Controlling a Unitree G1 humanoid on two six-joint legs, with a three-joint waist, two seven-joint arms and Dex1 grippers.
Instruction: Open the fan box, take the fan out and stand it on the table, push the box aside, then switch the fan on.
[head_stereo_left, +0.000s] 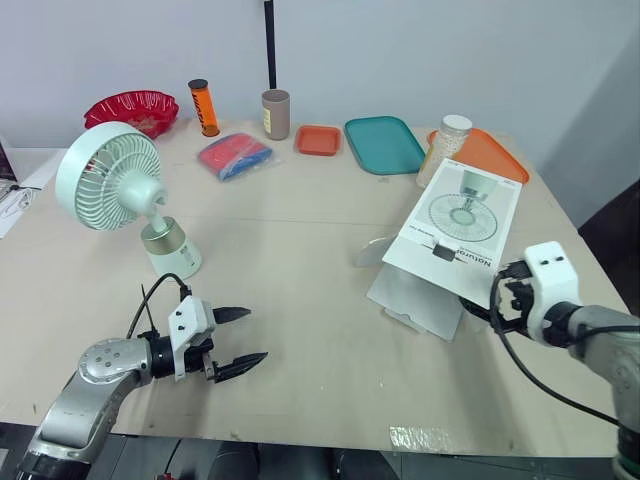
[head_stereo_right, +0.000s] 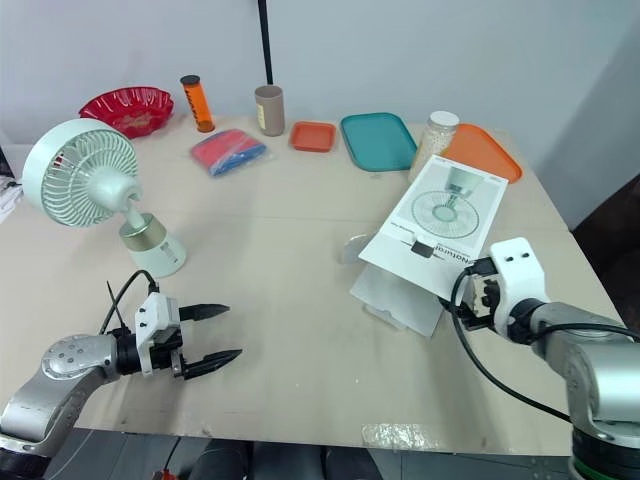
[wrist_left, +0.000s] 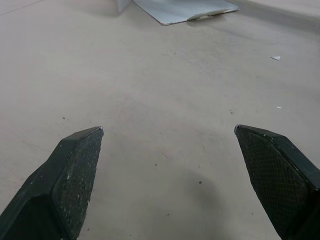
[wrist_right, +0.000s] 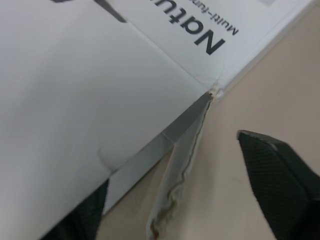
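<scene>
Beige table (head_stereo_left: 300, 250): fan (head_stereo_left: 108, 175) out, standing at left. Box (head_stereo_left: 460, 215) open, right gripper (head_stereo_right: 480, 298) spread around its corner flap. Left gripper (head_stereo_left: 256, 334) spread, empty. Remaining, I judge: push box aside, switch fan on.

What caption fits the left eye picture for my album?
Fan out and standing on the table, open left gripper nearby, white box by the right gripper.
</scene>
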